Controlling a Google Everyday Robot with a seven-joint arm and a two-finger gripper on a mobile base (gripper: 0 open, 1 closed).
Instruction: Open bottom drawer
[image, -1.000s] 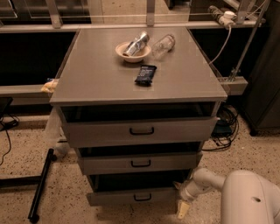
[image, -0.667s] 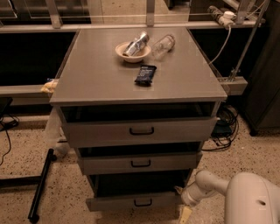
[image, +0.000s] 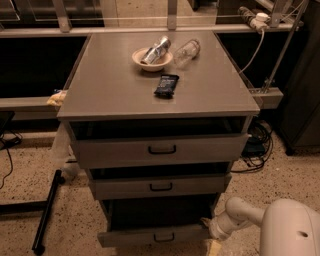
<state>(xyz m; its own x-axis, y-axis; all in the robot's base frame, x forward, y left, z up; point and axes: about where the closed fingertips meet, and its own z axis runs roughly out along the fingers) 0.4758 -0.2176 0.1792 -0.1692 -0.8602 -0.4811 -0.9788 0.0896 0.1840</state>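
Since a second ago your bottom drawer (image: 150, 236) has slid further out toward the near side, and the gripper (image: 213, 233) has come nearer with it. The gripper now sits low on the right, against the drawer's right end; it is spread. The drawer is the lowest of the three in the cabinet (image: 115, 90), partly pulled out. Its front faces you on the near side, its long axis runs left to right, and its small black handle (image: 164, 237) is at the centre. The two drawers above also stand slightly out. On the grey cabinet top you have a bowl (image: 159, 62) holding a can (image: 156, 48), a clear bottle (image: 187, 50) lying just right of it, and a dark packet (image: 166, 85) nearer. The floor (image: 75, 220) is speckled, with cables (image: 257, 145) on the right and a black pole (image: 47, 210) on the left
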